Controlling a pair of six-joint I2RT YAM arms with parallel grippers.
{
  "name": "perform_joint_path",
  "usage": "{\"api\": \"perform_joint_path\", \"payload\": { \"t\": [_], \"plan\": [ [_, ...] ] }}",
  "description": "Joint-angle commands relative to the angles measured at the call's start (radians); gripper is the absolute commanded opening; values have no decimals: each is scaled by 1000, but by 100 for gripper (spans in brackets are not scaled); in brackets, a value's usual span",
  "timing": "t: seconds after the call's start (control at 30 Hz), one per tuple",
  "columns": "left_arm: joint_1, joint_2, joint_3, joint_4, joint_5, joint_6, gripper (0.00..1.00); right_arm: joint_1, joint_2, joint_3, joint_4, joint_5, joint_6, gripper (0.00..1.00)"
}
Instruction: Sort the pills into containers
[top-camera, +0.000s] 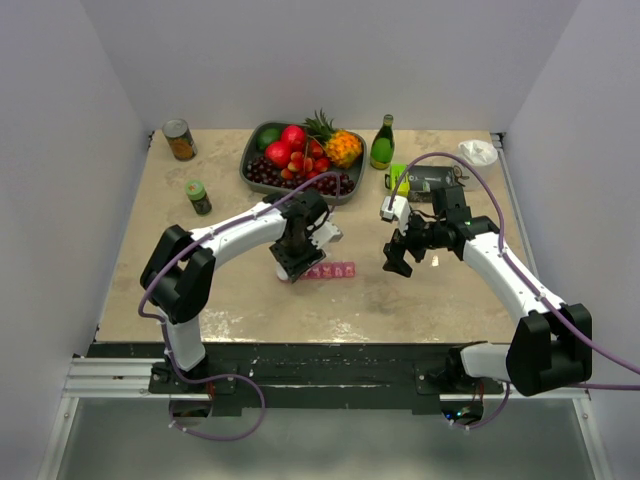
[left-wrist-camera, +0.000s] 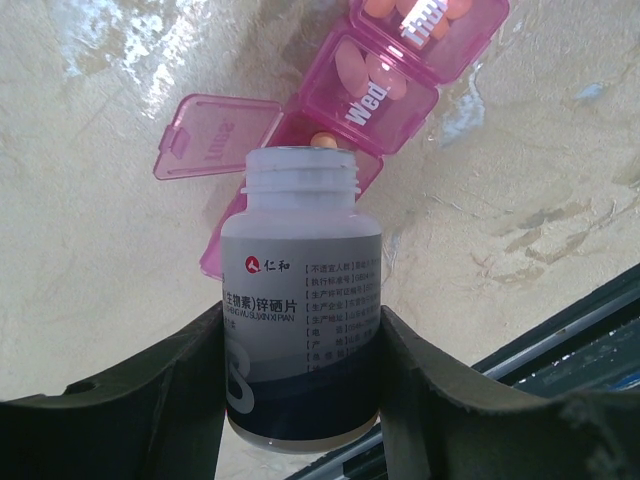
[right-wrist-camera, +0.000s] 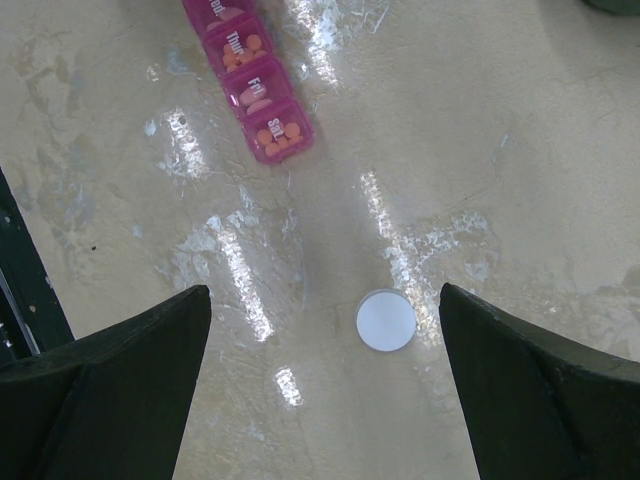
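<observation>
From the top cam we saw the left gripper (top-camera: 296, 262) low over the table (top-camera: 230, 300) near its centre, at the left end of the pink containers (top-camera: 338, 269) strip. The right gripper (top-camera: 397, 262) hung just right of the strip, apart from it. A fruit tray (top-camera: 246, 168) sat at the far edge w/ a green bottle (top-camera: 382, 145) to its right, a can (top-camera: 180, 140) at far left and a green-capped jar (top-camera: 199, 197) nearer than that. On the left wrist cam the left gripper pinched a white bottle (left-wrist-camera: 300, 280), cap off, its open mouth tipped over the compartment whose lid (left-wrist-camera: 215, 135) was flipped open. One orange pill (left-wrist-camera: 323, 141) showed at the mouth's rim, and the Wed and Thu compartments beyond held pills under closed lids. On the right wrist cam the right jaws stood spread wide, nothing between them. A round white cap (right-wrist-camera: 386, 320) lay on the table under the gap, and the strip's right end (Thu and Sat w/ orange pills, Fri w/ pink ones) lay farther off to the left.
</observation>
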Motion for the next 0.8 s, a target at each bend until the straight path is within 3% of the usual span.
{"api": "perform_joint_path", "payload": {
  "t": [0.0, 0.77],
  "plan": [
    [13, -18, -22, 10, 22, -19, 0, -5, 1, -3, 3, -16, -14, 99],
    [16, -66, -14, 20, 34, -18, 0, -6, 4, -5, 5, -17, -15, 99]
  ]
}}
